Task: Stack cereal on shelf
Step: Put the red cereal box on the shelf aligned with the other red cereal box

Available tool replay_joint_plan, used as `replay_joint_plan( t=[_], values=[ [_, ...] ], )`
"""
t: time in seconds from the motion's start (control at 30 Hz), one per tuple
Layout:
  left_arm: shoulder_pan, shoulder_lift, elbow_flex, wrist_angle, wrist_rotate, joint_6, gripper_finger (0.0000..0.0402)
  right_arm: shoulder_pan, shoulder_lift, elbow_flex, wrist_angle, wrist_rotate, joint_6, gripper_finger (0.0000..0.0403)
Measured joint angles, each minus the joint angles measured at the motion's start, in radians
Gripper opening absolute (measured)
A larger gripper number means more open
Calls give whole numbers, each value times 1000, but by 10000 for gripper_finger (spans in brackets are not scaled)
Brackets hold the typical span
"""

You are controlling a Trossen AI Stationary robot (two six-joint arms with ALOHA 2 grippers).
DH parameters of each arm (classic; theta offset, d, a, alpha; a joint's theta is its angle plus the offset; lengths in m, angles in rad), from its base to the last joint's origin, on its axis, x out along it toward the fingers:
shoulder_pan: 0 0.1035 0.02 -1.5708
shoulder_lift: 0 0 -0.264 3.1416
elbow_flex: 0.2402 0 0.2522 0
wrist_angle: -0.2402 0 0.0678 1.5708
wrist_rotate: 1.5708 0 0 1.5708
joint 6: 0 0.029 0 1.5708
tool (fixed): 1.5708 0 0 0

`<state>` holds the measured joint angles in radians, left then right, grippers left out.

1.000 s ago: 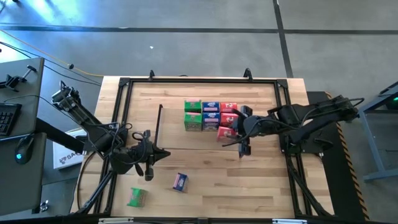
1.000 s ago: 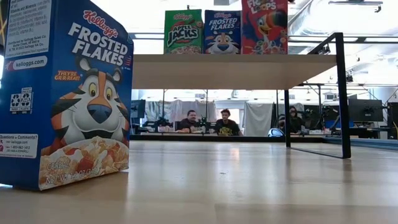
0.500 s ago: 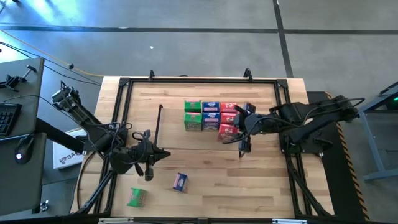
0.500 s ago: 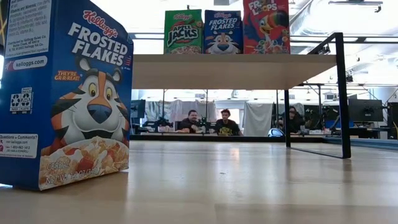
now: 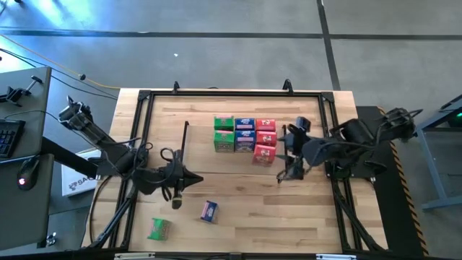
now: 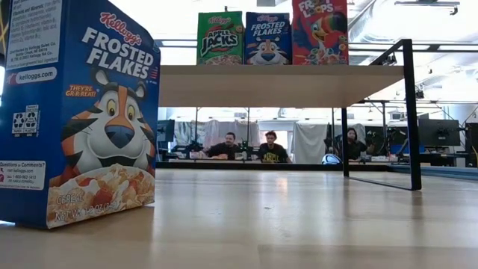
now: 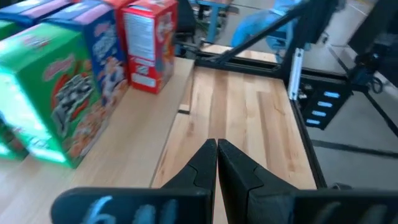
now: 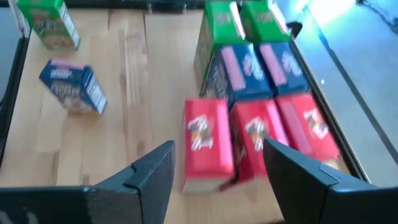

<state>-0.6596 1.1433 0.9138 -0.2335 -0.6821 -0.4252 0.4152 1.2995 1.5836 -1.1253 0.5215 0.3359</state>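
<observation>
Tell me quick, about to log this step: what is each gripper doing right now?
Left gripper: shut, holding nothing, over bare table.
Right gripper: open, empty, just clear of the red cereal boxes.

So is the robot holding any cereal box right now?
No. The right gripper hangs open beside the red cereal boxes, and the left gripper is shut on nothing.

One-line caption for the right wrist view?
Open right gripper facing three red boxes beside blue and green ones.
</observation>
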Motion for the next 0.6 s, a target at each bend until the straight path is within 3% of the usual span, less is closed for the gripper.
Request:
replay_joint_plan(
  t=[0.17,0.33,0.53,0.6],
  values=[
    [75,27,1,83,113,94,5,77,0,-15,-112,33,136,194],
    [168,113,0,177,216,159,5,148,1,-135,-112,46,261,120],
    [261,226,0,326,289,193,5,211,1,-283,73,85,318,21],
    [284,258,0,360,290,193,5,219,1,-334,163,99,314,6]
  ],
)
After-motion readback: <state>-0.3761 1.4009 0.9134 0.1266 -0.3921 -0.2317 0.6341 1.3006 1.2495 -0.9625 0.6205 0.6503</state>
